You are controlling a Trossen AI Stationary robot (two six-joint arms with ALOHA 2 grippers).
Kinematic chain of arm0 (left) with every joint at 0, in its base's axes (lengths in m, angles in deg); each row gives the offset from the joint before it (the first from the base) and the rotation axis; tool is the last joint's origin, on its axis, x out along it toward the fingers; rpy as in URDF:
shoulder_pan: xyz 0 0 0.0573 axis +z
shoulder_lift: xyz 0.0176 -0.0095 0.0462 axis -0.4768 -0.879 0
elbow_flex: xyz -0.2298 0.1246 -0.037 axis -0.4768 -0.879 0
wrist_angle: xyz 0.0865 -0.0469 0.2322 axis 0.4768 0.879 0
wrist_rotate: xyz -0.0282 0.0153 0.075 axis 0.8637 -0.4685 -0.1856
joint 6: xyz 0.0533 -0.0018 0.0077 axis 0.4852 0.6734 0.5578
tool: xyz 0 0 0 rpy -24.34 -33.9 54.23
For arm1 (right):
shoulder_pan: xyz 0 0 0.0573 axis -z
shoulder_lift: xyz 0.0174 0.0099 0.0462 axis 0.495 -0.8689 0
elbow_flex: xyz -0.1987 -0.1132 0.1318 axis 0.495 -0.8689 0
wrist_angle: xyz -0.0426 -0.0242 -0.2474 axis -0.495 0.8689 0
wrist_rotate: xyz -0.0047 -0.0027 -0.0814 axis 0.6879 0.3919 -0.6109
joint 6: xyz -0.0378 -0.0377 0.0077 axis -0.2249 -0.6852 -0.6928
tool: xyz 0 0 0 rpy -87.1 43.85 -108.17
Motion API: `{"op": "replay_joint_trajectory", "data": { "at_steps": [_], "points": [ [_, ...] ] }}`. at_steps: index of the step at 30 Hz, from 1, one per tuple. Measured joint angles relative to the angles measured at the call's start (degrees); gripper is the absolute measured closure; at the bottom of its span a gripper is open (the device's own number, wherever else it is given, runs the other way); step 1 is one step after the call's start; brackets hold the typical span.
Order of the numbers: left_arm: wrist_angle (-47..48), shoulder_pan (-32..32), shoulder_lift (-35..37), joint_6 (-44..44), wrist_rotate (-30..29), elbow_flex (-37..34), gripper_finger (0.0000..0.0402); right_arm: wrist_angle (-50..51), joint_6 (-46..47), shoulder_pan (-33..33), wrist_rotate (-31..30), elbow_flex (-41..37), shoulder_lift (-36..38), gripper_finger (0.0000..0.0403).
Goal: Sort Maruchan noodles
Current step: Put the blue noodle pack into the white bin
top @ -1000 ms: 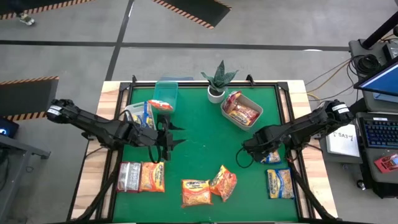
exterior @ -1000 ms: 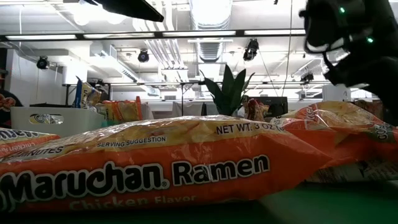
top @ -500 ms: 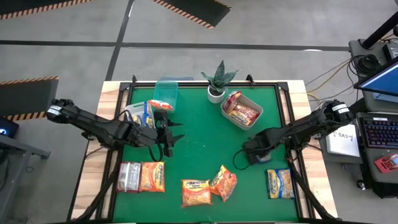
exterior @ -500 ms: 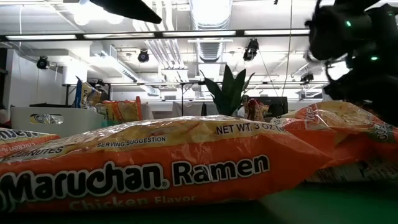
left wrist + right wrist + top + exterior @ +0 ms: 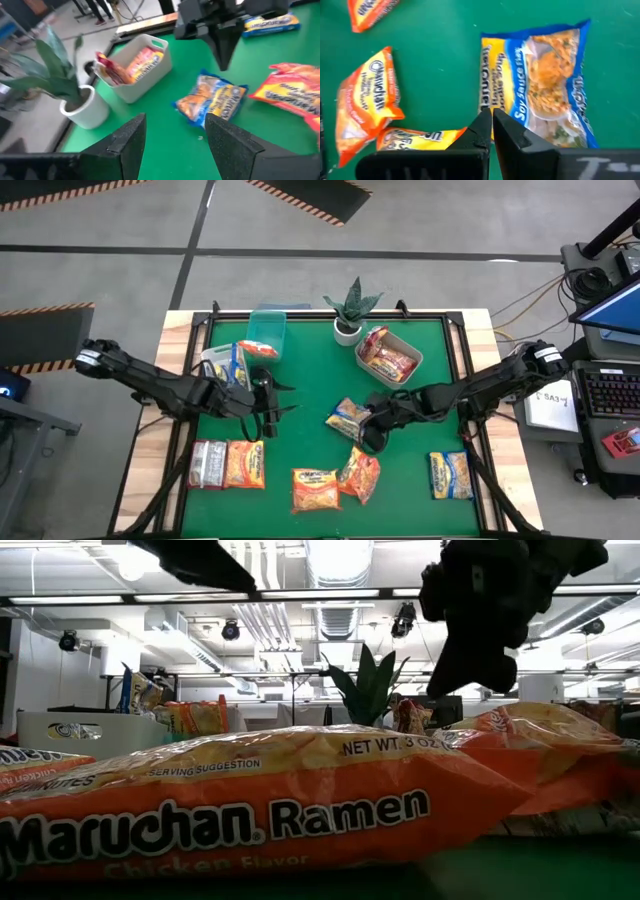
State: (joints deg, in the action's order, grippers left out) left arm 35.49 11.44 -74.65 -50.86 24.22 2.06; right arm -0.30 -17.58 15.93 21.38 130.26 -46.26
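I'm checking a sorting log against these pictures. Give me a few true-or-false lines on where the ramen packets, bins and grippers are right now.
1. The right gripper is shut, holding nothing. True.
2. A blue-and-yellow plastic ramen packet lies on the green mat beside the right gripper. True.
3. The grey rectangular bin beside the potted plant holds no packets. False: packets sit in it.
4. The left gripper is clamped on an orange packet. False: it is open, gripping nothing.
5. A silvery-grey packet lies beside an orange packet. True.
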Motion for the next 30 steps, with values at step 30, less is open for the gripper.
{"op": "replay_joint_trajectory", "data": {
  "at_steps": [30],
  "points": [
    [-27.79, 5.91, -28.86, -6.24, 12.55, -0.59, 0.0216, -3.93, 0.70, -0.37, -6.19, -8.42, -0.87, 0.0394]
  ]
}}
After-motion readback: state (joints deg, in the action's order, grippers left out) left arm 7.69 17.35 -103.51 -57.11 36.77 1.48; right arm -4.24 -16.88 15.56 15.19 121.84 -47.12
